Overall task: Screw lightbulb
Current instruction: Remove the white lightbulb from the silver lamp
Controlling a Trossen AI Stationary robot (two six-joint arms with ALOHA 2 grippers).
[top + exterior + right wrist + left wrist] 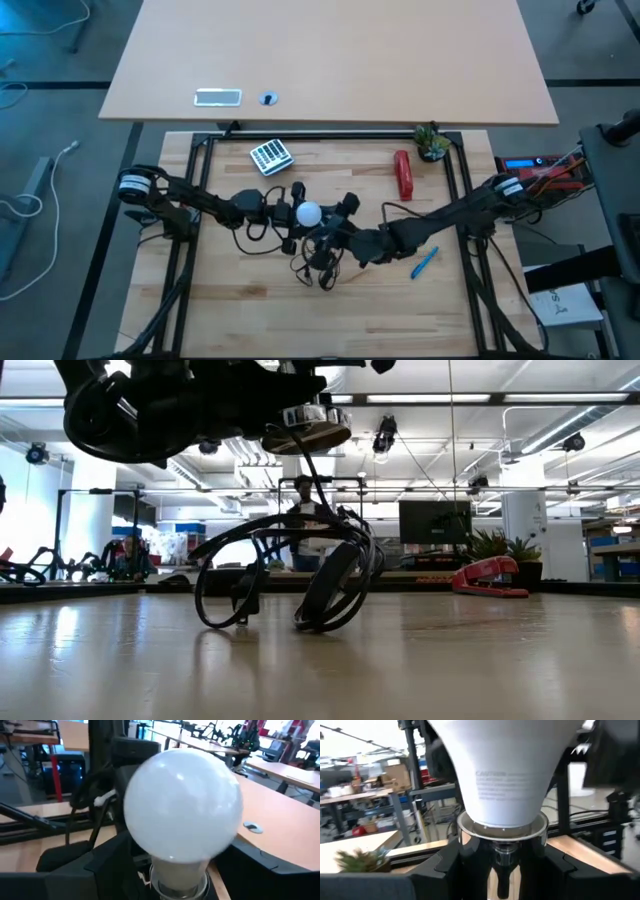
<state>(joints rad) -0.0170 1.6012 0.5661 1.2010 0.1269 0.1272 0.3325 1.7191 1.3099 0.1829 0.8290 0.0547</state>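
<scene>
The white lightbulb point(308, 212) hangs above the middle of the table, its narrow end sitting in a shiny silver socket point(502, 832). My left gripper point(284, 207) reaches in from the left and is shut on that socket. My right gripper point(332, 226) comes from the right and is open. The frosted globe point(182, 802) sits just ahead of it, with one finger on either side and no contact that I can see. A black cord point(300, 580) drops from the socket, and its loops rest on the tabletop. My left gripper pinches the socket's round wall point(466, 845) between its two fingers point(437, 870), one on each side. The fingers come nearly level from the table's left. The socket is lifted clear of the table with the bulb pointing up; only the cord reaches the table.
A red stapler point(404, 175), a small potted plant point(432, 143) and a keypad-like device point(270, 156) lie along the far edge. A blue pen point(424, 263) lies near my right arm. The cord's loops point(318, 268) lie under the bulb.
</scene>
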